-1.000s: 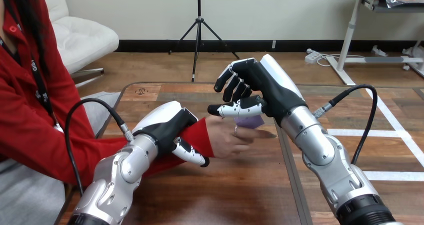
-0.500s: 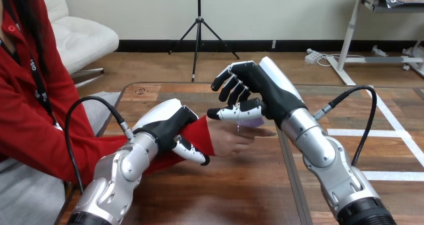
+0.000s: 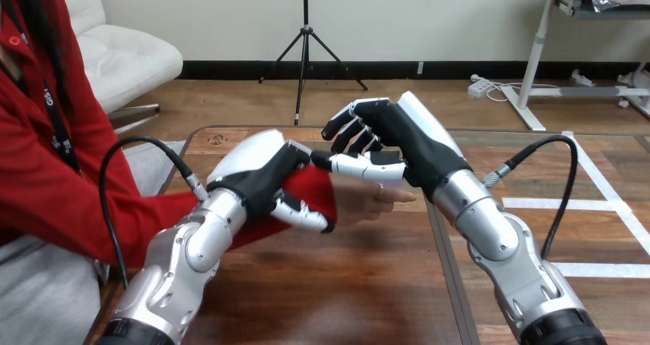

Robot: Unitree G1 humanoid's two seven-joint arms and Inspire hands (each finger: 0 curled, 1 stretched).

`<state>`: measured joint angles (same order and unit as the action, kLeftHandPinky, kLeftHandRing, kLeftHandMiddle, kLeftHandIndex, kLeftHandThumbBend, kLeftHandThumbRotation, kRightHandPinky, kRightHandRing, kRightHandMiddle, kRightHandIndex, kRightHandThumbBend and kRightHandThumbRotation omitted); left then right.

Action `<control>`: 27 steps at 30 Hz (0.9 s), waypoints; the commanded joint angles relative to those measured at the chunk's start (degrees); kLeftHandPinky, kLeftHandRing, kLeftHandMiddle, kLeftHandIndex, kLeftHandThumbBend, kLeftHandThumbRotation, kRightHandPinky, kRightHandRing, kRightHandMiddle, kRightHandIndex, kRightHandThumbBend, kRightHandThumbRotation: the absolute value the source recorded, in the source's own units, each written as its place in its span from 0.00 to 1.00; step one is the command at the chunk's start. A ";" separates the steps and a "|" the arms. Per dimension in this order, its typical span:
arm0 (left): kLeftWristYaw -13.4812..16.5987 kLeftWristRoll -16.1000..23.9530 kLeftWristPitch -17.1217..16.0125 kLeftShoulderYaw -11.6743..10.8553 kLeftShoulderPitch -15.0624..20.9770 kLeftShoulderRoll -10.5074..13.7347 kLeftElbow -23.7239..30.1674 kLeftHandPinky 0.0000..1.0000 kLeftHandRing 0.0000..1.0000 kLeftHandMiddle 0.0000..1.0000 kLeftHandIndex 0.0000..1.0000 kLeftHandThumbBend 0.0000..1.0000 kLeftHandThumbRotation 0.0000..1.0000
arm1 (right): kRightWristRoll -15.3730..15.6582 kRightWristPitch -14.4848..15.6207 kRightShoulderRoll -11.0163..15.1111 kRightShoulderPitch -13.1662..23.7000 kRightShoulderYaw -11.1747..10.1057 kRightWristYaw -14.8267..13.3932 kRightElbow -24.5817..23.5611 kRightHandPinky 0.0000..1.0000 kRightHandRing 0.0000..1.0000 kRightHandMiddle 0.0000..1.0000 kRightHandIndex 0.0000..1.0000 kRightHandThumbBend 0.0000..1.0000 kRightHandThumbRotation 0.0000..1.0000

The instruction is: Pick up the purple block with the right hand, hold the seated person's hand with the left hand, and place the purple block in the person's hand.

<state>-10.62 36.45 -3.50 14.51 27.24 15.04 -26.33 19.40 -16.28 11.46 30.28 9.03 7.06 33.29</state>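
My left hand (image 3: 257, 178) is curled round the person's wrist (image 3: 310, 188) in a red sleeve, above the table's middle. The person's hand (image 3: 372, 199) reaches right from it, fingers pointing right. Just above that hand hovers my right hand (image 3: 398, 134), its fingers loosely bent and spread away from the thumb (image 3: 356, 165), which lies across the person's hand. The purple block (image 3: 393, 180) is mostly hidden under that thumb; only a pale purple edge shows, resting on the person's hand.
The wooden table (image 3: 345, 284) stretches toward me with bare surface under both arms. The person sits at the left, their red-sleeved arm (image 3: 92, 207) crossing the table's left edge. A seam runs down the table at the right (image 3: 441, 268).
My left hand has lifted the person's wrist up and to the right. The person's hand now sits closer under my right hand, and the purple block shows less than before.
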 commanded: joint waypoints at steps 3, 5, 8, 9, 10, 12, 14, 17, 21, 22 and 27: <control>7.01 -3.57 -13.25 -1.92 13.90 -1.30 16.16 0.53 0.65 0.69 0.71 0.76 0.40 | -5.22 -2.34 2.36 -0.23 -3.83 1.23 -13.50 0.40 0.49 0.55 0.58 0.68 0.53; 6.78 -3.77 -13.26 -2.18 13.16 -0.93 16.54 0.55 0.67 0.71 0.73 0.78 0.43 | -5.53 -1.71 2.72 -1.03 -4.04 1.50 -14.53 0.41 0.50 0.57 0.59 0.68 0.54; 6.44 -3.95 -13.34 -2.48 12.13 -0.31 17.04 0.60 0.71 0.75 0.77 0.81 0.49 | -5.63 -0.83 3.28 -2.28 -4.41 1.74 -16.16 0.43 0.53 0.60 0.62 0.70 0.63; 6.34 -4.02 -13.46 -2.57 11.83 -0.09 17.15 0.62 0.72 0.76 0.78 0.82 0.51 | -5.74 -0.55 3.40 -2.70 -4.57 1.89 -16.69 0.44 0.54 0.61 0.62 0.70 0.65; 6.28 -4.05 -13.54 -2.63 11.64 0.04 17.21 0.63 0.73 0.77 0.79 0.83 0.53 | -5.84 -0.33 3.51 -2.99 -4.68 2.01 -17.08 0.44 0.55 0.61 0.63 0.71 0.68; 5.98 -4.33 -13.82 -2.88 10.84 0.53 17.49 0.65 0.75 0.78 0.81 0.85 0.55 | -6.03 -0.17 4.00 -3.97 -4.93 2.15 -18.09 0.45 0.56 0.62 0.64 0.72 0.72; 5.77 -4.55 -14.03 -3.10 10.18 0.87 17.65 0.67 0.76 0.79 0.82 0.87 0.57 | -6.24 -0.48 4.49 -4.78 -5.09 2.12 -18.76 0.47 0.57 0.64 0.66 0.73 0.75; 5.35 -4.90 -14.17 -3.40 9.31 1.29 17.89 0.71 0.78 0.82 0.85 0.91 0.61 | -6.73 -1.46 5.18 -5.95 -5.34 2.01 -19.36 0.49 0.59 0.65 0.67 0.76 0.84; 4.53 -5.48 -13.91 -3.69 8.23 1.79 18.47 0.74 0.81 0.85 0.88 0.95 0.64 | -7.75 -3.24 5.81 -7.48 -5.88 1.90 -19.66 0.50 0.60 0.65 0.68 0.78 0.91; 4.41 -5.55 -13.83 -3.71 8.06 1.85 18.58 0.75 0.82 0.85 0.89 0.96 0.65 | -7.94 -3.55 5.89 -7.73 -6.00 1.90 -19.71 0.50 0.60 0.65 0.68 0.79 0.92; 3.91 -6.11 -13.71 -3.99 6.77 2.26 19.07 0.78 0.85 0.89 0.92 0.99 0.68 | -8.63 -5.14 6.58 -9.73 -6.70 1.56 -20.32 0.49 0.59 0.65 0.69 0.83 0.98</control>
<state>-8.20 32.33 -13.40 12.51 27.26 16.23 -16.11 13.05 -17.81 15.84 21.16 5.66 8.88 18.91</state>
